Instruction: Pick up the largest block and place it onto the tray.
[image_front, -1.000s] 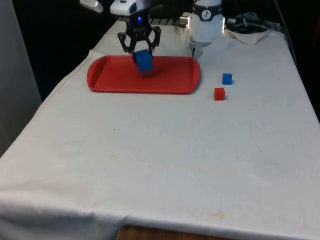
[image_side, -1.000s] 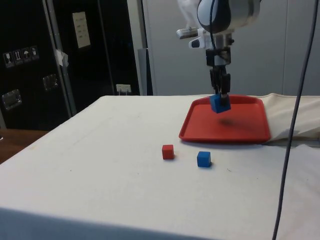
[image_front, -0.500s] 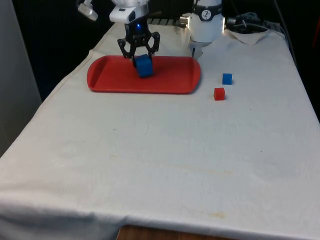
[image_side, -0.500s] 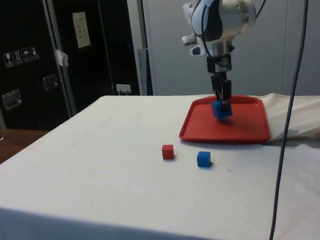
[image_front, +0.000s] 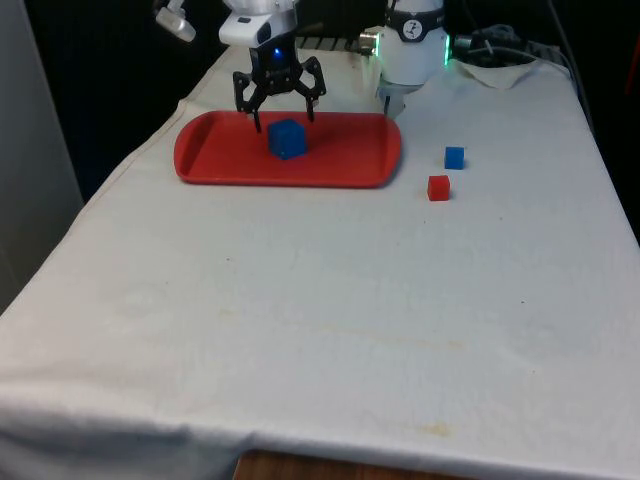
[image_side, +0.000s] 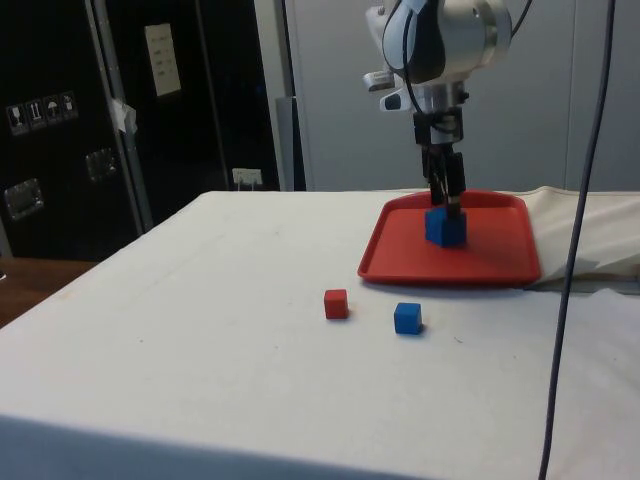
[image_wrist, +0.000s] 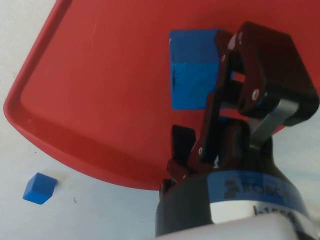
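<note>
The largest block, a blue cube (image_front: 287, 138), rests flat on the red tray (image_front: 205, 165) near its middle. My gripper (image_front: 281, 108) hangs just above it, open, with its fingers spread to either side and nothing between them. In the side view the gripper (image_side: 447, 196) stands directly over the blue cube (image_side: 445, 227) on the tray (image_side: 500, 264). The wrist view has the cube (image_wrist: 192, 75) lying free on the tray floor (image_wrist: 100, 75), beside one black finger (image_wrist: 265, 60).
A small blue block (image_front: 454, 157) and a small red block (image_front: 438, 187) lie on the white cloth to the front view's right of the tray. The side view has the same red block (image_side: 336, 303) and blue block (image_side: 407, 318) in front of the tray.
The gripper came down with the blue cube, set it on the tray and opened. The cube now lies free; the small blocks have not moved.
</note>
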